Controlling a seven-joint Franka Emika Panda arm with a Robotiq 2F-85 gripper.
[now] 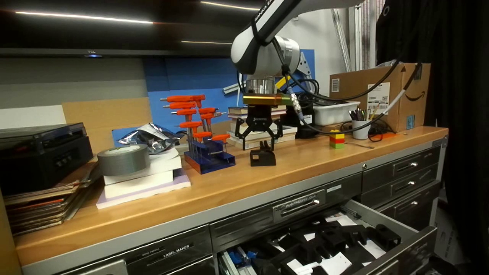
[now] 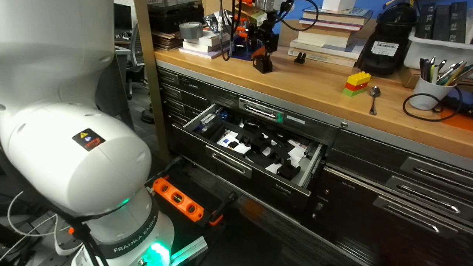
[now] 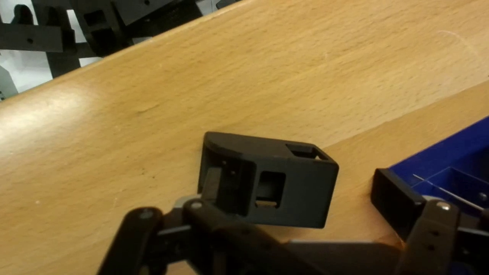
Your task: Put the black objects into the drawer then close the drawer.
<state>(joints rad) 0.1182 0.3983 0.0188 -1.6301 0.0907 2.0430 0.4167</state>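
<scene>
A hollow black block (image 1: 263,158) stands on the wooden bench; it also shows in an exterior view (image 2: 262,64) and in the wrist view (image 3: 298,191). A smaller two-knobbed black piece (image 2: 300,58) sits by the book stack, and its knobs (image 1: 264,145) show just behind the block. My gripper (image 1: 258,145) is open and empty, pointing down above the block. In the wrist view the open jaws (image 3: 305,194) have one finger overlapping the block's left end and the other to its right. The drawer (image 2: 258,180) is pulled out, with black parts and white papers inside; its front (image 1: 410,248) faces outward.
A blue holder (image 1: 210,164) with orange-handled keys stands close beside the block, and also at the right of the wrist view (image 3: 450,160). Books (image 2: 325,48) stand behind. A toy-brick stack (image 2: 356,84), spoon (image 2: 374,98) and pen cup (image 2: 426,92) stand farther along the bench.
</scene>
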